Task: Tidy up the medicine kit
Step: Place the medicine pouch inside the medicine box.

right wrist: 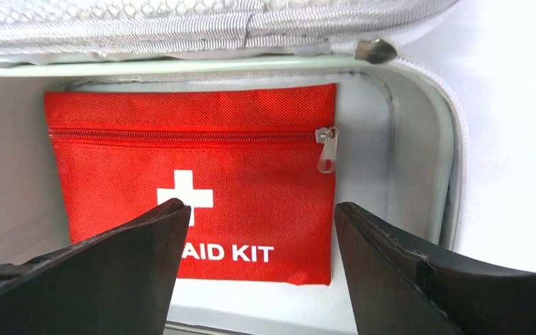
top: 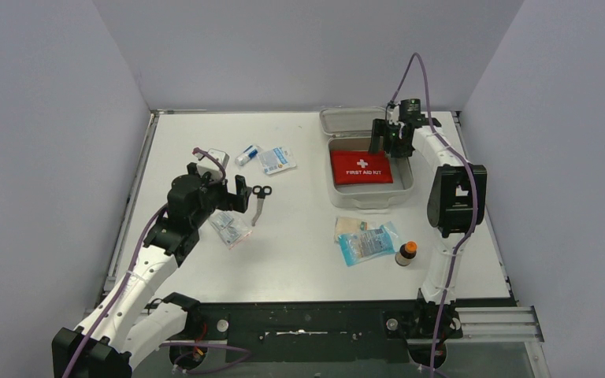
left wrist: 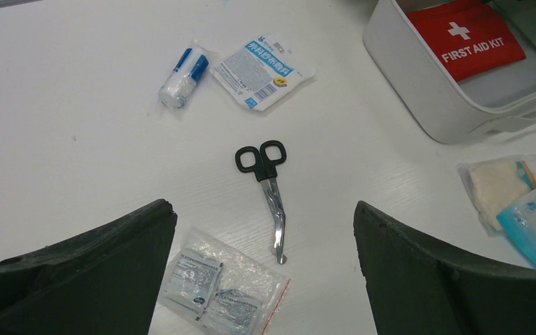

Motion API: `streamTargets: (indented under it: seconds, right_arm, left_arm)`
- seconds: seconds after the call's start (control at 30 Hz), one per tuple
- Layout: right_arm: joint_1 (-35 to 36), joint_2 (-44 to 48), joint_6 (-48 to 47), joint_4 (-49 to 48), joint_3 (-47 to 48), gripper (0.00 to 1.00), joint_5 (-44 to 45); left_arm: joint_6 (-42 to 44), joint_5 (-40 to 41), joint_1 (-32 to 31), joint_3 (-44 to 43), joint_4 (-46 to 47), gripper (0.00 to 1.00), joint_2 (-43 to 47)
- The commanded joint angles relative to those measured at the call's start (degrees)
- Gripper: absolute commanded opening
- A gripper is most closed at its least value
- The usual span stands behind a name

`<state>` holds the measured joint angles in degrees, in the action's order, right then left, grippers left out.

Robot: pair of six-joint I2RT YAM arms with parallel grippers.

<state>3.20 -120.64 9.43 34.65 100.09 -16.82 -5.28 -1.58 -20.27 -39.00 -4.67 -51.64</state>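
The top external view alone took in both arms and the whole white table point(top: 307, 201). Only there did 3 items at lower centre show together: a beige dressing pack point(top: 349, 226), a blue packet point(top: 370, 242) and a small brown bottle with an orange cap point(top: 406, 253).

The right wrist view alone showed the zip pull point(right wrist: 326, 149) at the upper right of the red pouch point(right wrist: 202, 167) and the mesh lining of the lid point(right wrist: 181, 21) along the top edge.

The left wrist view gave the closest look at the black-handled scissors point(left wrist: 269, 185) at centre, a clear bag of sachets point(left wrist: 223, 289) at the bottom, a gauze roll with blue caps point(left wrist: 181, 80) and a white-and-blue packet point(left wrist: 262, 70) at upper left.

The medicine kit point(top: 370, 197) sat open at upper right of the table, lid folded back. Inside lay the red pouch, flat, cross side up; no other contents were visible.

The right gripper point(right wrist: 262, 207) hung over the kit's tray, jaws spread apart and holding nothing, the pouch below them. The left gripper point(left wrist: 262, 207) hung over the scissors, jaws wide and empty, with the kit well apart at the upper right of its view.
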Motion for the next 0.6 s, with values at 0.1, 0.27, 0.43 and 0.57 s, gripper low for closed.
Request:
streamTargets:
  seconds: [0.1,0.27,0.43,0.57]
  right_arm:
    - [3.61,6.28,-0.28,1.91,1.20,0.78,10.06]
    - [5.06,6.31,0.93,-0.79,-2.44,0.69,8.92]
    - [6.69,5.72,1.85,-3.17,-5.17,0.65,7.88]
    - [7.64,4.87,2.58,-5.20,-7.20,0.64,7.24]
  left_arm:
    - [0.71,-0.61,-0.28,-1.69,0.13,0.97,0.85]
    - [1.05,1.01,-0.22,-3.25,-2.84,0.97,-0.41]
    - [1.10,3.37,-0.16,-3.70,-3.67,0.97,-0.99]
    - [1.53,4.70,0.01,-3.56,-4.00,0.97,-1.18]
